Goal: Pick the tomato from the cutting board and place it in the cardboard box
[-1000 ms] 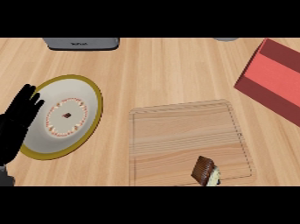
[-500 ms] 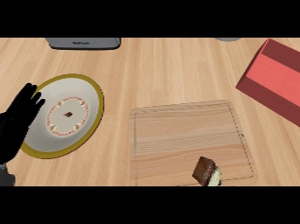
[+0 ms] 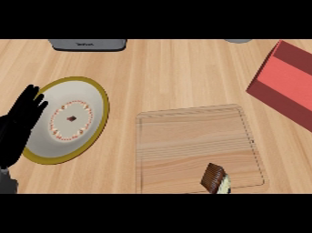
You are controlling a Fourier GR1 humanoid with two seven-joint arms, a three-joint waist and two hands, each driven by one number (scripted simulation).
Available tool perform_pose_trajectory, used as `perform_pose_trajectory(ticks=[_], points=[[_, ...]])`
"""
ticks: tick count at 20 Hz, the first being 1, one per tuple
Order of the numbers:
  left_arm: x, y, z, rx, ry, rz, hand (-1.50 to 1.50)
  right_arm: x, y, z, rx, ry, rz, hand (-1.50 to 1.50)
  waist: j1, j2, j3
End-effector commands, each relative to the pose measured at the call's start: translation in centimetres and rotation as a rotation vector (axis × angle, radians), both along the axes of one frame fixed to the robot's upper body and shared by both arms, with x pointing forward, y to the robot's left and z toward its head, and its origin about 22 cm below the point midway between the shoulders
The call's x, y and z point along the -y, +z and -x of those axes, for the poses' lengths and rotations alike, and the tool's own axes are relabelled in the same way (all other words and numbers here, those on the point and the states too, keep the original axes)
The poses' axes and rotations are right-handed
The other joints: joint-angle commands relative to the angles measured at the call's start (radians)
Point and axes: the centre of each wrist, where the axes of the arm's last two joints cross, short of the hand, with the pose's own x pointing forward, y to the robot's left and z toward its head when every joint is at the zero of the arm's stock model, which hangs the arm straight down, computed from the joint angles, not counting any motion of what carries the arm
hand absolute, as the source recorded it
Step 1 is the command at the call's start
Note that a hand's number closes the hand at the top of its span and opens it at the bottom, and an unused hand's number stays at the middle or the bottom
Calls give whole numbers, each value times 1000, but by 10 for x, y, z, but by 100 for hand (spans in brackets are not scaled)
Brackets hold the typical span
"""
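A wooden cutting board lies on the counter at the centre right. No tomato shows on it; a small brown and cream object sits at its near edge. A red box stands at the right edge, tilted. My left hand rests open at the left edge, fingers up, over the left rim of a plate. My right hand shows nowhere in the head view.
A grey plate with a yellow rim lies left of the board, patterned with a ring of dots. A grey appliance sits at the far edge, and a small grey object further right.
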Motion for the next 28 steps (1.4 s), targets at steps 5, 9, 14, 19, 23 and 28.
perform_pose_trajectory(ticks=[5,9,14,19,23,28], points=[[1,-10,1,10,3,11,0,33,-59,-11,-274,-43,-38,150,2,1,0],[-3,10,-8,7,8,-7,0,37,-76,-22,-337,-83,-73,-150,0,1,0],[16,-8,5,-4,9,12,0,48,-110,-12,-256,26,-181,-150,-5,-1,0],[11,-15,-2,3,7,8,0,44,-86,-26,-40,24,-525,-150,-14,-3,0],[3,-4,-3,-17,15,20,0,78,-76,-9,48,-15,-720,-150,-25,-6,0],[-6,-3,-1,-9,15,-9,0,131,-43,18,87,-84,-827,-150,-10,-1,1]])
